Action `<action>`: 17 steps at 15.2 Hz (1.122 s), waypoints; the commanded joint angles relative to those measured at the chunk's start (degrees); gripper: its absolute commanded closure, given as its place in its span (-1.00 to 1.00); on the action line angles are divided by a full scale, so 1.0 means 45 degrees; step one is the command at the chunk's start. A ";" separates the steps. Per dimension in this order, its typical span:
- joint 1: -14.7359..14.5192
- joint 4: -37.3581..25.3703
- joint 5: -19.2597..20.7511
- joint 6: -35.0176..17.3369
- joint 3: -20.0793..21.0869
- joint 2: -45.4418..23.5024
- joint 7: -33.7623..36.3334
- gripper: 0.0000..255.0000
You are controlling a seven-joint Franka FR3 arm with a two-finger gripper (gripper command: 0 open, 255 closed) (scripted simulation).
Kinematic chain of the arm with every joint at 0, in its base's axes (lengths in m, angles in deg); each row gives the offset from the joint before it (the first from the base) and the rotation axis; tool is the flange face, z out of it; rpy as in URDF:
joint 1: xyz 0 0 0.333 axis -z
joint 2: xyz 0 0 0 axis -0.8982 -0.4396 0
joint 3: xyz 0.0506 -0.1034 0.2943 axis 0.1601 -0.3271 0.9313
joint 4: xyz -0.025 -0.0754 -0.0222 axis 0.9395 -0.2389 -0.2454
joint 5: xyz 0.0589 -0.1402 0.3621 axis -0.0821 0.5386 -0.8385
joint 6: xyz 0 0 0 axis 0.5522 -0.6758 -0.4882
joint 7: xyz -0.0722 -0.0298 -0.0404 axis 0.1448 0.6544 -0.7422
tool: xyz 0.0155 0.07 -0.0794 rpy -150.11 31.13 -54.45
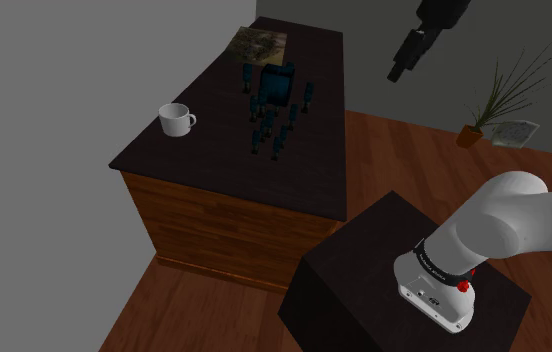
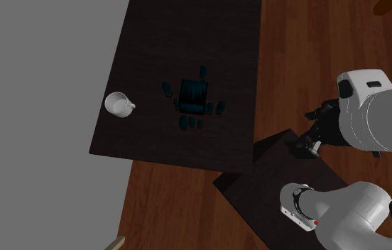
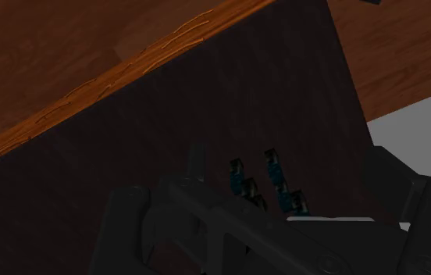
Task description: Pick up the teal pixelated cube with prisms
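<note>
Teal pixelated cube (image 1: 276,85) stands mid-width on the dark wooden table (image 1: 194,150), ringed by small teal prisms (image 2: 183,122) that my descent could snag; my black gripper (image 1: 400,66) hangs well apart, and its opening I cannot tell.

Home: wood floor (image 1: 179,305), potted plant (image 1: 486,112)

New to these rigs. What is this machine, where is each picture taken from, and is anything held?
It is a white robot arm on a dark box, ending in a black claw. One picture looks down from beside the box, one from nearly overhead, one from a camera on the claw itself. On the dark-topped wooden table stand a white mug and the teal cube, ringed by small teal pieces. The claw hangs in the air beside the table; the cube sits untouched on it.
</note>
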 commanded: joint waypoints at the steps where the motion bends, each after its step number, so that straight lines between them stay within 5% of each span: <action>1: 0.0000 0.0000 0.0000 0.0000 0.0000 0.0000 0.0000 -1.00; 17: -0.0798 -0.2626 -0.1269 -0.4581 -0.0037 -0.6778 -0.1000 -1.00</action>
